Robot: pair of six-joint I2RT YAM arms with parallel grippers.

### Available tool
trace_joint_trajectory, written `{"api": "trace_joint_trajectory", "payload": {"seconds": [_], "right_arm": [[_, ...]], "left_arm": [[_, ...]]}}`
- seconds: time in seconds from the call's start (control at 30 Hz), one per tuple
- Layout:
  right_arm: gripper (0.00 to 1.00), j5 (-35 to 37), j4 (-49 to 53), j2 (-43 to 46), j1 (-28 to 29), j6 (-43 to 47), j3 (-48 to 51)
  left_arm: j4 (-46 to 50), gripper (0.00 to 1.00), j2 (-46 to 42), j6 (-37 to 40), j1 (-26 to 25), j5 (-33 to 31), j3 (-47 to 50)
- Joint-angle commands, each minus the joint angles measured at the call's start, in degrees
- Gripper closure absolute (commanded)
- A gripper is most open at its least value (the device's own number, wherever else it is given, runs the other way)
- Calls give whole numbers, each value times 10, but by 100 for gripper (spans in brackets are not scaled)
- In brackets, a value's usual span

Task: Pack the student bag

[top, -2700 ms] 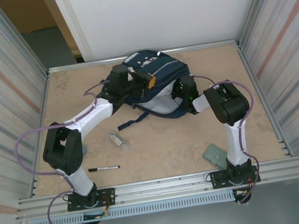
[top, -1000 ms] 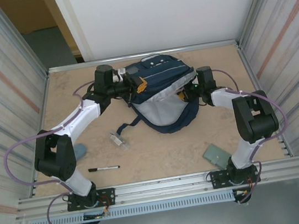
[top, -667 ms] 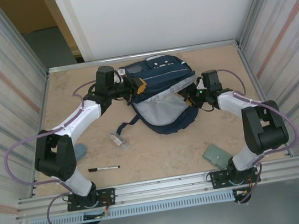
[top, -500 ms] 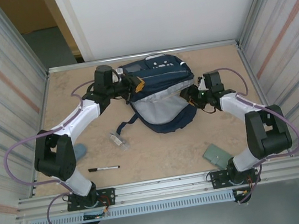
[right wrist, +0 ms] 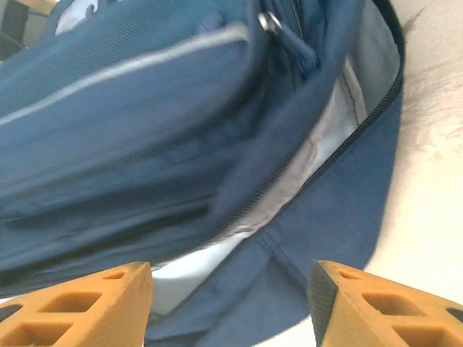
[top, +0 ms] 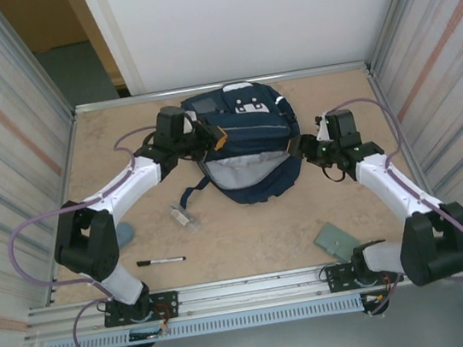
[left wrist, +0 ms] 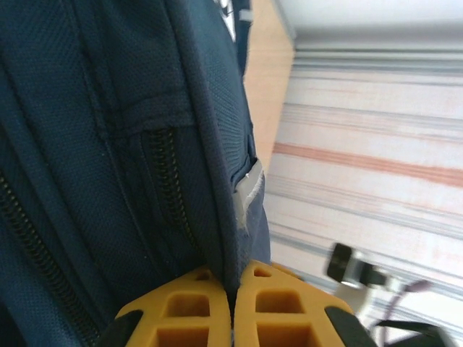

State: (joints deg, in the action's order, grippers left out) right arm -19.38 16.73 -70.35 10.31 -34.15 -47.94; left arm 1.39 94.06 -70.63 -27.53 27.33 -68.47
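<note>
While student bag (top: 246, 124) lies far-to-near, mouth facing near side | left tool (left wrist: 233, 318) pinching its fabric | right tool (right wrist: 230, 293) agape, empty

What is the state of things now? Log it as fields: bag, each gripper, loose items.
bag: student bag lying down, main zip open, pale lining showing
left gripper: shut on a fold of the bag's fabric
right gripper: open, jaws apart, facing the bag's open edge
loose items: pen, flat green item, small clear item, all nearer the arm bases than the bag
</note>
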Motion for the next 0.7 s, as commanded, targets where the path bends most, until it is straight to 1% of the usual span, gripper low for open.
{"api": "trace_joint_trajectory", "payload": {"seconds": [0.0, 0.07, 0.13, 0.23, 0.33, 0.4, 0.43, 0.5, 0.53, 0.6, 0.67], "right_arm": [[41, 38, 81, 29, 20, 46, -33], [41, 56, 106, 33, 35, 58, -49], [41, 71, 113, 37, 57, 65, -50], [41, 77, 110, 36, 89, 75, -39], [39, 98, 122, 37, 123, 78, -30], [38, 118, 118, 41, 142, 75, -25], [37, 117, 113, 40, 148, 73, -24], [36, 93, 98, 31, 157, 69, -29], [36, 79, 93, 24, 162, 66, -33], [35, 68, 83, 4, 177, 60, -46], [35, 74, 77, -17, 195, 60, -55]], "left_arm": [[-4, 89, -11, 37, -2, -27, 28], [6, 82, -14, 41, 2, -29, 40], [43, 75, -24, 70, 11, -32, 38], [100, 70, -54, 126, 31, -53, 42], [140, 64, -81, 180, 68, -69, 57], [138, 62, -83, 204, 109, -66, 80], [131, 61, -78, 211, 129, -61, 88], [125, 59, -48, 217, 172, -41, 91], [124, 58, -30, 222, 185, -28, 85], [116, 55, 12, 232, 204, 1, 65], [100, 53, 35, 231, 208, 2, 55]]}}
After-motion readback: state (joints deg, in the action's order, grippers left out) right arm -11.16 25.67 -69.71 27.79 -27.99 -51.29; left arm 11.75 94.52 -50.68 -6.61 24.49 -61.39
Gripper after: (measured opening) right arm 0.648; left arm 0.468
